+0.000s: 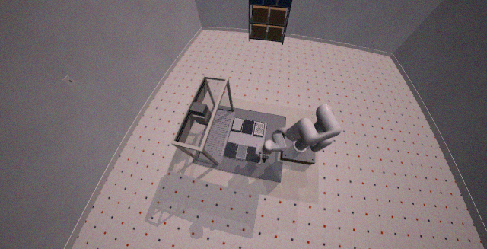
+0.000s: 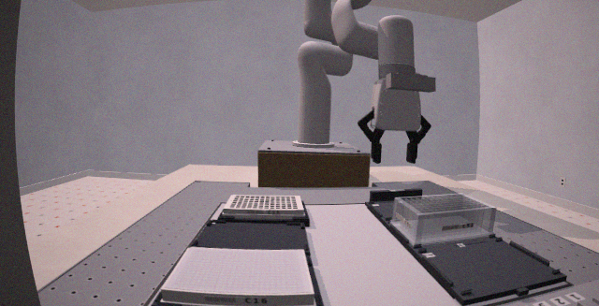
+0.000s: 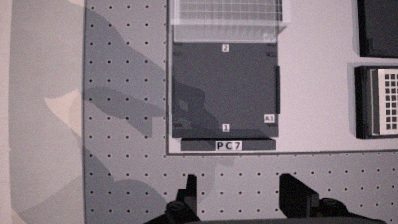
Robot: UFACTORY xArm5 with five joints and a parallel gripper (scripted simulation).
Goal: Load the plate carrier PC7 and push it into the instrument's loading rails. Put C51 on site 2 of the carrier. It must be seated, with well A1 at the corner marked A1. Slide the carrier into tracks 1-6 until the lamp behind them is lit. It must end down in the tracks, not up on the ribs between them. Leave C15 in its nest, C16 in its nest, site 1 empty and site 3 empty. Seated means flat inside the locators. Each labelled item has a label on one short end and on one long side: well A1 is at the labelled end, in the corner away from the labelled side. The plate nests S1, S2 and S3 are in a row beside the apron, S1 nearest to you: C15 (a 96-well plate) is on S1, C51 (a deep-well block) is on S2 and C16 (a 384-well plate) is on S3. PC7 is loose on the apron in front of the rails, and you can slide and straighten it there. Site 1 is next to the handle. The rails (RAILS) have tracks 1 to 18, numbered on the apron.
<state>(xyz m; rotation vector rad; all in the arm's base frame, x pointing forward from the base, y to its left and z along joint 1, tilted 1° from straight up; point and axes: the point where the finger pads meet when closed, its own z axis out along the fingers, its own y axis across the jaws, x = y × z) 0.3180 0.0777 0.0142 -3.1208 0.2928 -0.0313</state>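
The carrier PC7 [image 1: 230,150] [image 2: 487,264] [image 3: 225,85] lies on the white apron [image 2: 346,250] [image 3: 320,75]. The clear deep-well block C51 [image 1: 241,151] [image 2: 442,217] [image 3: 230,15] sits on its middle site, marked 2. Site 1, next to the handle [image 2: 395,195] [image 3: 200,145], is bare, and so is the site nearest the rails. My gripper [image 1: 262,158] [image 2: 394,158] [image 3: 238,191] is open and empty. It hangs well above the table, just outside the handle end of the carrier. C15 [image 1: 259,128] [image 2: 263,203] [image 3: 387,100] and C16 [image 1: 237,124] [image 2: 239,273] rest in their nests. The nest S2 [image 2: 253,236] [image 3: 380,25] between them is empty.
The ribbed rails [image 1: 221,132] and the instrument's frame [image 1: 198,119] lie beyond the carrier's far end. Track numbers [image 2: 562,298] show on the apron by the rails. The arm's base block [image 2: 314,167] stands behind the nests. The perforated table [image 3: 125,100] surrounds the apron.
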